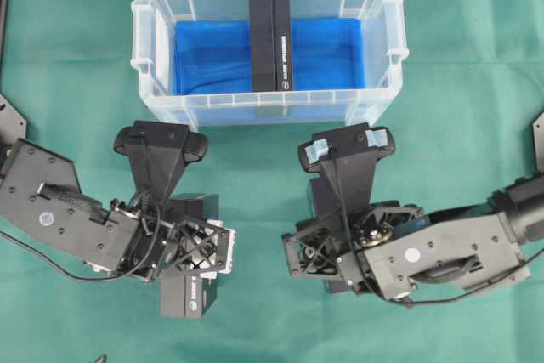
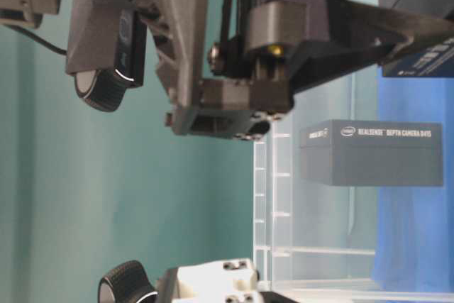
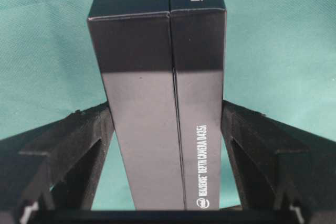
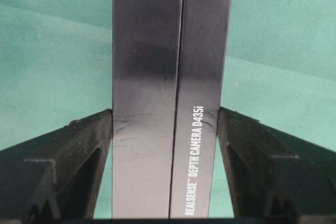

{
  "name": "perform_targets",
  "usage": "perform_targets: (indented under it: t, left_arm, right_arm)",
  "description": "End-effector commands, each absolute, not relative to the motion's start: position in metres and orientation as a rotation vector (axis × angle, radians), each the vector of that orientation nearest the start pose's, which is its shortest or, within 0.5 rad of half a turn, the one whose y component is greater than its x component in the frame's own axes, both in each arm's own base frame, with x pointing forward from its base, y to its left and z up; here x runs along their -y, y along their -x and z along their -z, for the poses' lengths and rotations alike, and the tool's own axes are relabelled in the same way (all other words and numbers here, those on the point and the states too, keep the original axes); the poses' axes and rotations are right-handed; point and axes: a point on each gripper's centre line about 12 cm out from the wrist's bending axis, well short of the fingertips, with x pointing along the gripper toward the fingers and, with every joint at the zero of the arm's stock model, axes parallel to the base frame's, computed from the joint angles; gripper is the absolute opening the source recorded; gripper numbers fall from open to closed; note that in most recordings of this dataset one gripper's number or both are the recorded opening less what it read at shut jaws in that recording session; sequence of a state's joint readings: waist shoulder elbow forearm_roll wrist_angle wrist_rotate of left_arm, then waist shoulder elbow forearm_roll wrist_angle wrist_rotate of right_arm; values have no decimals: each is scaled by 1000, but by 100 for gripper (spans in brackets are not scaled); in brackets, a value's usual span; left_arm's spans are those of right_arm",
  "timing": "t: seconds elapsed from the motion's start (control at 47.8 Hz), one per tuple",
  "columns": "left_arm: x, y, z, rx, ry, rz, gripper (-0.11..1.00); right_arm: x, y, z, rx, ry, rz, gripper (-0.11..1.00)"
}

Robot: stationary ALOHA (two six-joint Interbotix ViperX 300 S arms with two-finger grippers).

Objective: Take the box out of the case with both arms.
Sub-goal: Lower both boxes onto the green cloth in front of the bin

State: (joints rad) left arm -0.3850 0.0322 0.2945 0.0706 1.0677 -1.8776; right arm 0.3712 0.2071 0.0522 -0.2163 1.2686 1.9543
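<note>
A dark box [image 3: 157,103] is clamped between each gripper's fingers [image 3: 79,145], outside the case [image 1: 153,82], and could be dropped if loosened.

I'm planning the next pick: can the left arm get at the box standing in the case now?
Probably not yet. The left claw is closed on another black box outside the case, so it has no free grip, though the case's top is open.
</note>
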Motion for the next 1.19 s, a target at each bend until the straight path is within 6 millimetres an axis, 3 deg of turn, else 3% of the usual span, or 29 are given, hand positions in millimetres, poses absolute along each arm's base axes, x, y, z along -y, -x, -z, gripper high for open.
perform_targets:
  t: [0.0, 0.293, 0.419, 0.502, 0.565, 0.649, 1.026, 1.172]
  left_arm:
    - [133, -350, -227, -1090, 1250, -951, 64]
    - [131, -346, -223, -1071, 1306, -889, 64]
    - [131, -346, -224, -1057, 1336, -857, 64]
    - [131, -346, -224, -1057, 1338, -856, 68]
    - [132, -347, -224, -1057, 1334, -852, 83]
    - [130, -346, -224, -1056, 1333, -854, 92]
    - [130, -345, -226, -1056, 1320, -858, 91]
    - [130, -347, -233, -1057, 1319, -864, 91]
  right_arm:
    - [-131, -396, -230, -998, -1129, 1126, 67]
    - [-131, -396, -228, -994, -1128, 1120, 67]
    - [-131, -396, -228, -995, -1127, 1119, 88]
    - [-131, -396, -228, -996, -1125, 1119, 94]
    - [-131, -396, -228, -996, -1122, 1122, 93]
    - [-131, -396, -228, -996, -1122, 1122, 93]
    - [-131, -397, -231, -990, -1127, 1115, 93]
    - [-130, -395, -243, -977, -1146, 1093, 93]
